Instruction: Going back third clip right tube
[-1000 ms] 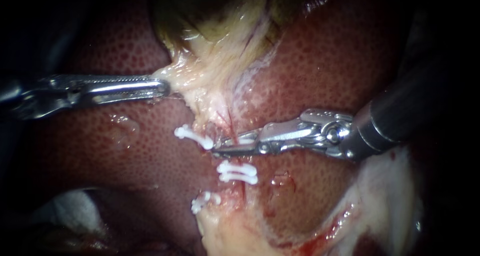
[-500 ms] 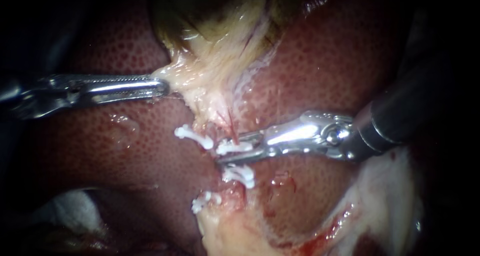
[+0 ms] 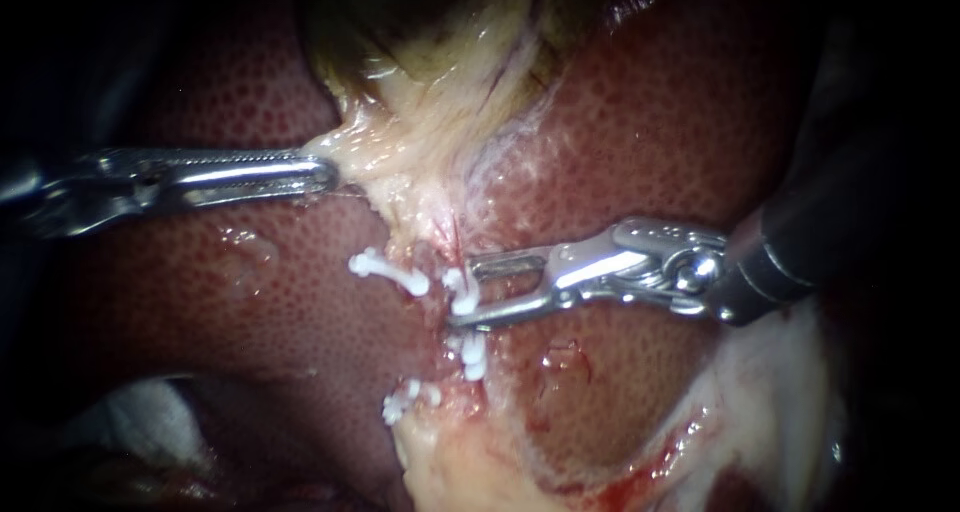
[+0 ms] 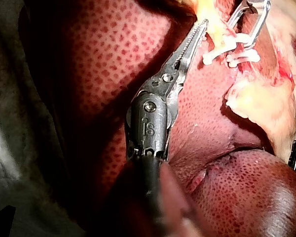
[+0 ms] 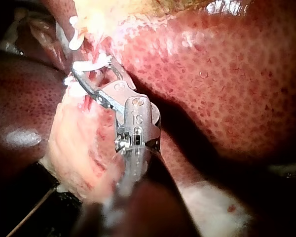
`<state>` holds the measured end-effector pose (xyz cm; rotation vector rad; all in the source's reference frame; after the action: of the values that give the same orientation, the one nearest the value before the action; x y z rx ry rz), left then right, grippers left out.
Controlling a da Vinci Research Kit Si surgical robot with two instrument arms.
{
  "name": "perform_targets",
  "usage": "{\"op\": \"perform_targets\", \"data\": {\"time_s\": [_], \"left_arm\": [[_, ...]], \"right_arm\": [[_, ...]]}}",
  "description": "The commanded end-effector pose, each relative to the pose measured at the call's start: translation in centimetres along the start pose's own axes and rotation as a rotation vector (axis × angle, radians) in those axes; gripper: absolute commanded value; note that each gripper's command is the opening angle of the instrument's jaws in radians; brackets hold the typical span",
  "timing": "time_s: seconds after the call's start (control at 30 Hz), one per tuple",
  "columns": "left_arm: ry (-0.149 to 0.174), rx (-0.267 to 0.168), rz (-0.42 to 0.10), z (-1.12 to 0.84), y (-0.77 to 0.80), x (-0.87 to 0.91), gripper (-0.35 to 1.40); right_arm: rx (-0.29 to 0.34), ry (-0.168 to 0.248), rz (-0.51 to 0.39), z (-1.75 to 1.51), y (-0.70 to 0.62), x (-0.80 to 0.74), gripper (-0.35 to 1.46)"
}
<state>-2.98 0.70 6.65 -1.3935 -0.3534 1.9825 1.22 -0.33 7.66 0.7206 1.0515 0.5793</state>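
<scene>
Surgical practice bench, pretty clearly. Bare liver fills my endoscope view, with white clips near centre. My left instrument comes in from 9 o'clock, pinching pale tissue. There's a white cloth at 7 o'clock.

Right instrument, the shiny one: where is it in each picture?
Endoscope view: the right instrument comes in from the right, its tip near the middle.
Left wrist view: the right instrument shows ahead of the left instrument, past its tip.
Right wrist view: it is that camera's own instrument.
Shared landmark: the white clips at its tip.
</scene>
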Motion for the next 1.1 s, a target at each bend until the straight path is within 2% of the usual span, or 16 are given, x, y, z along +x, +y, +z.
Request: {"op": "perform_targets", "data": {"time_s": [0.03, 0.37, 0.53, 0.73, 0.87, 1.1], "left_arm": [[0.0, 0.0, 0.0, 0.0, 0.0, 0.0, -0.35], [0.0, 0.0, 0.0, 0.0, -0.01, 0.0, -0.35], [0.0, 0.0, 0.0, 0.0, -0.01, 0.0, -0.35], [0.0, 0.0, 0.0, 0.0, 0.0, 0.0, -0.35], [0.0, 0.0, 0.0, 0.0, -0.01, -0.01, -0.35], [0.0, 0.003, 0.0, -0.01, -0.01, -0.01, -0.35]], "right_arm": [[0.003, -0.001, 0.002, -0.03, -0.02, 0.0, 0.49], [0.0, 0.0, -0.001, 0.05, -0.06, -0.02, 0.49], [0.019, -0.007, -0.006, 0.29, -0.07, -0.06, 0.49], [0.06, -0.013, -0.017, 0.58, -0.16, -0.12, 0.49], [0.067, -0.012, -0.018, 0.57, -0.2, -0.11, 0.49], [0.056, -0.008, -0.015, 0.44, -0.1, -0.11, 0.49]]}}
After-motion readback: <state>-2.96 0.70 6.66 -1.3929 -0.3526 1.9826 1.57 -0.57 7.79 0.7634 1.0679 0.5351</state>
